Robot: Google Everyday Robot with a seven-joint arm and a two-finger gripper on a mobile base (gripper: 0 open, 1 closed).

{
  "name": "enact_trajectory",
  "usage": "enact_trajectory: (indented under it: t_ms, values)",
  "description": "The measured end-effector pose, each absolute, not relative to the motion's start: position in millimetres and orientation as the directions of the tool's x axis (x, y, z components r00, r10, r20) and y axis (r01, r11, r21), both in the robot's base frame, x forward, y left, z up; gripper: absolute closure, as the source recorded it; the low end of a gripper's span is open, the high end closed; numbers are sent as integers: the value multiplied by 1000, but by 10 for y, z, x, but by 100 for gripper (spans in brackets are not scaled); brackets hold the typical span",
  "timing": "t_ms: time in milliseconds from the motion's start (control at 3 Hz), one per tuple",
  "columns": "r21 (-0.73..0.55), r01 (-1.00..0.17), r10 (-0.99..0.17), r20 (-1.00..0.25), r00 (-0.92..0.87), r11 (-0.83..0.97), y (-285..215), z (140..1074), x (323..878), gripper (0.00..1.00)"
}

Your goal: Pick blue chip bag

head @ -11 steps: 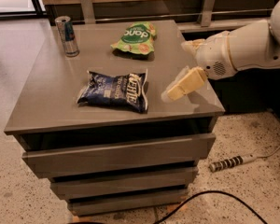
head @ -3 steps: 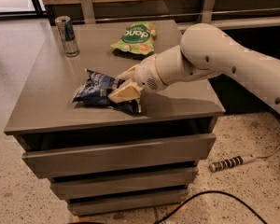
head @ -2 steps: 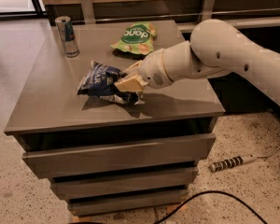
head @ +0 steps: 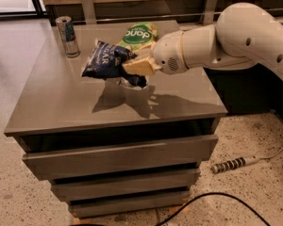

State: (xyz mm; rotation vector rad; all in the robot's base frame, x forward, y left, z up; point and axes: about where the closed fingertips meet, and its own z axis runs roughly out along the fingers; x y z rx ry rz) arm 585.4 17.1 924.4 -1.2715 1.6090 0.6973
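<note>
- Since the earlier frames the blue chip bag has risen off the tabletop; it had lain flat, and now hangs just above it, left of centre in the frame, over its own dark reflection.
- The bag is crinkly navy foil with white lettering, crumpled and tilted, its right end pinched.
- The gripper sits at frame centre; its tan, wedge-shaped fingers are clamped onto the bag's right end.
- The arm behind it is smooth, rounded white plastic, entering from the upper right.
- The table has a glossy grey top with drawer-like fronts below.
- A light green chip bag lies behind the gripper; a slim can stands upright at upper left.
- A speckled floor carries a power strip.
</note>
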Motion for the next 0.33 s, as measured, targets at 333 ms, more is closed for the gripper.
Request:
enact_trajectory:
  t_ms: [333]
  values:
    - [-113, -947, -414, -910, -23, 300, 172, 9245, 5854, 100]
